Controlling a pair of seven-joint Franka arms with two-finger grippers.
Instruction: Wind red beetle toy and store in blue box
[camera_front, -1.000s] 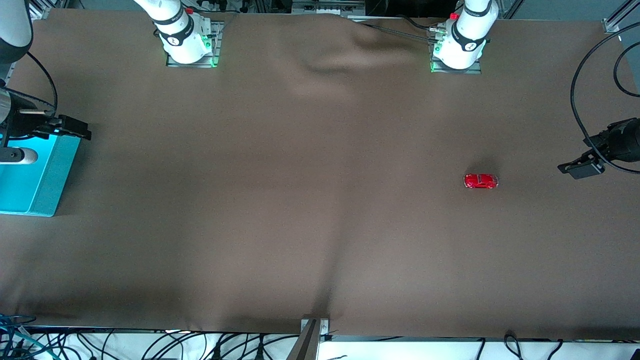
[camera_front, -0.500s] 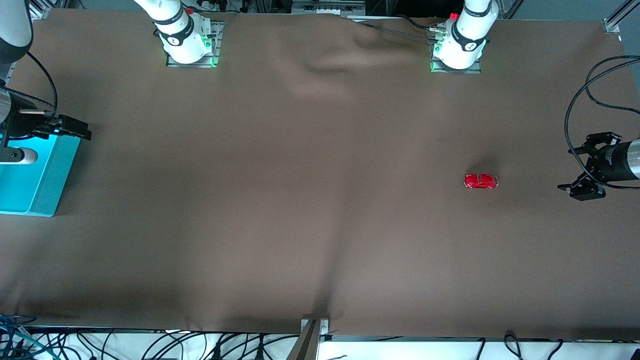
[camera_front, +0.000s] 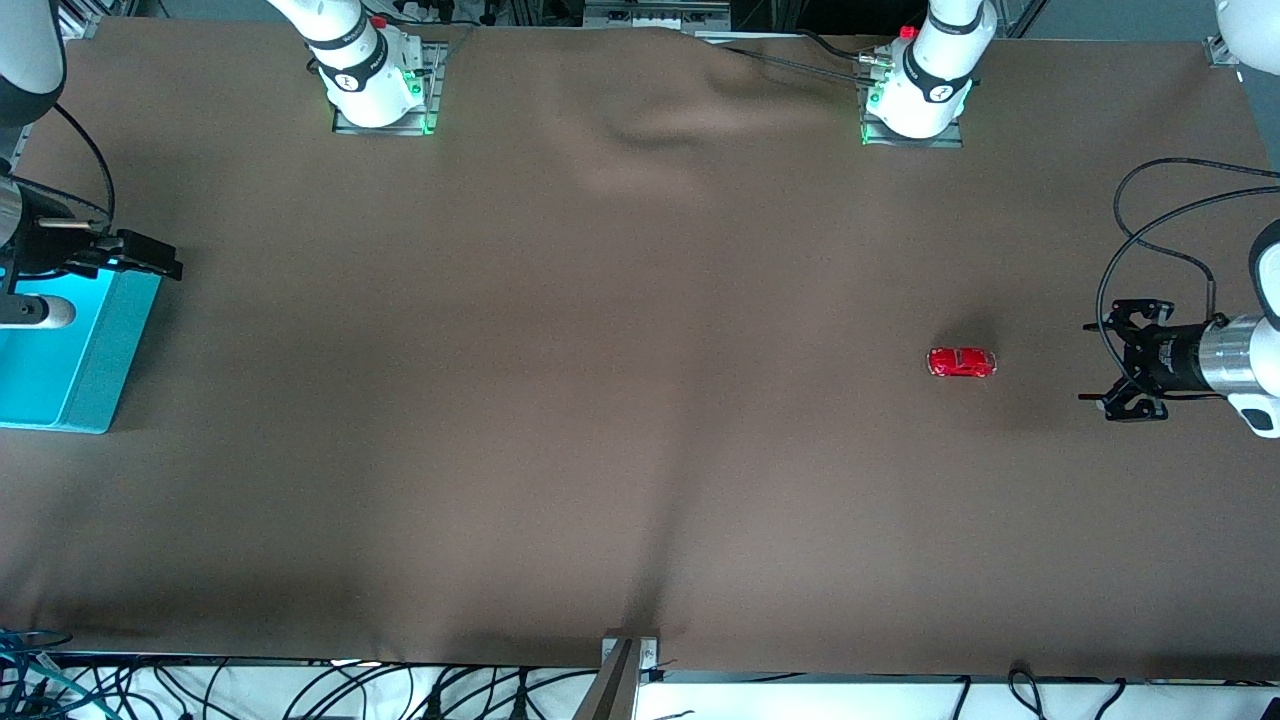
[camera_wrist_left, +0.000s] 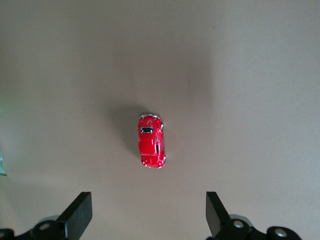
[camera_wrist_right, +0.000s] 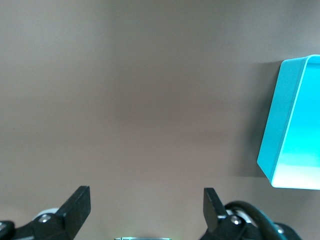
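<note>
While the brown cloth-covered worktop (camera_front: 600, 400) carries the teal-blue rectangular open-top box (camera_front: 90, 370) under the waiting right claw (camera_front: 130, 255), fingers apart, the left claw (camera_front: 1110, 362), spread wide, is nearer the tiny glossy red beetle toy car (camera_front: 961, 362), whose long axis points at it.

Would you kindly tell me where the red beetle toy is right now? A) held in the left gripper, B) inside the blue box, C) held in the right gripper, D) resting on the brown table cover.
D: the toy sits alone on the table cover, with the open left gripper beside it and not touching it.
</note>
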